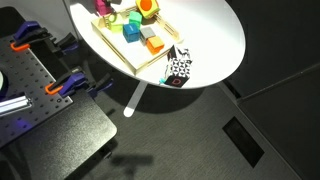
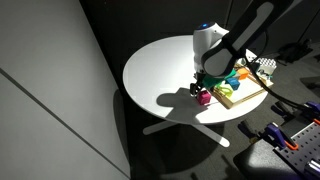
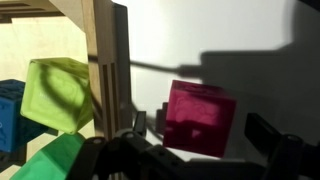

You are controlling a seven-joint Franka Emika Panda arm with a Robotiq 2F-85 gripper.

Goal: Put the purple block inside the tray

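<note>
The purple block [image 3: 198, 118] sits on the white table just outside the tray's wooden rim [image 3: 105, 60]. In the wrist view my gripper [image 3: 200, 132] is open, with one finger on each side of the block and a small gap at both. In an exterior view the gripper [image 2: 203, 86] is low over the purple block [image 2: 204, 98], at the near corner of the tray [image 2: 248, 98]. The tray [image 1: 118, 58] holds several coloured blocks.
Inside the tray near the rim lie a yellow-green block [image 3: 58, 95], a blue block [image 3: 8, 105] and a green block [image 3: 50, 160]. A black-and-white patterned object [image 1: 178, 68] lies at the table edge beside the tray. Clamps and equipment [image 1: 40, 90] stand beside the table.
</note>
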